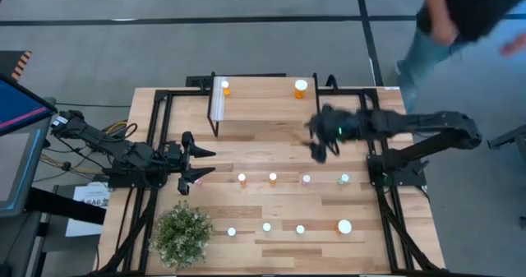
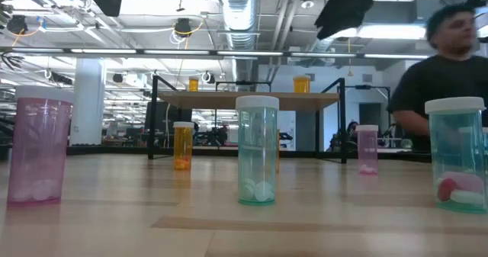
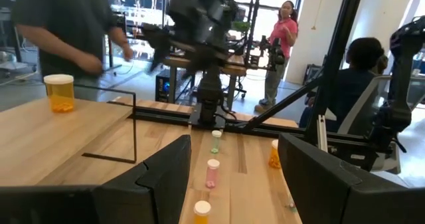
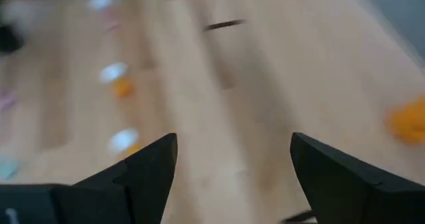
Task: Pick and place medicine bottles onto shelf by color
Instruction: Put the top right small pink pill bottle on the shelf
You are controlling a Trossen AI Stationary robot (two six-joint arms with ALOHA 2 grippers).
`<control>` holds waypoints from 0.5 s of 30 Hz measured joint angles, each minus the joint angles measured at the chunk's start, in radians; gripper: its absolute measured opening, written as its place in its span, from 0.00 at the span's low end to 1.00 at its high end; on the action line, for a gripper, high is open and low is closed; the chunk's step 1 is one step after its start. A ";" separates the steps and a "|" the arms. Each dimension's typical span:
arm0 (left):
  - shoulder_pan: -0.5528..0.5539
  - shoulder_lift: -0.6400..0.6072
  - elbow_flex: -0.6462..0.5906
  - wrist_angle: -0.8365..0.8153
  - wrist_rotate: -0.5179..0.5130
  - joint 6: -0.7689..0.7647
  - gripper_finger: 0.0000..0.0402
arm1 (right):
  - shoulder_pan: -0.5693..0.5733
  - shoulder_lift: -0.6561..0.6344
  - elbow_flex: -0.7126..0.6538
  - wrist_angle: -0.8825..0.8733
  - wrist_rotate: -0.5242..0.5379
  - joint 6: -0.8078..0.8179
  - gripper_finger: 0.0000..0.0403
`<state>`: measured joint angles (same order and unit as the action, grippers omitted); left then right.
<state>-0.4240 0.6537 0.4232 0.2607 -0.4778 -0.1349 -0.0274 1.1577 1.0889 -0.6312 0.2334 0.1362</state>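
With two orange bottles (image 1: 225,87) on shelf (image 1: 259,104) | nine remain on table (image 1: 411,236) | right gripper (image 4: 232,159) spread, empty | left gripper (image 3: 232,177) spread, idle

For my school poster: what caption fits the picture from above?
Two orange bottles on the shelf; right pincer open beside it, left pincer open.

— How is the light? 
— Bright and even, from ceiling strip lights (image 2: 396,32) glaring in the low view; shadows on the table (image 1: 271,203) are soft.

— And sharpness? 
— The right wrist view is smeared throughout; the right gripper (image 1: 320,141) and a person (image 1: 460,14) blur overhead.
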 joint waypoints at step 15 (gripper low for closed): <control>0.000 0.000 0.000 0.001 0.000 -0.009 0.53 | 0.336 0.258 -0.114 -0.037 0.034 0.257 0.77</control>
<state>-0.4240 0.6537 0.4232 0.2615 -0.4778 -0.1440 0.3084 1.4161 0.9749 -0.6686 0.2675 0.3928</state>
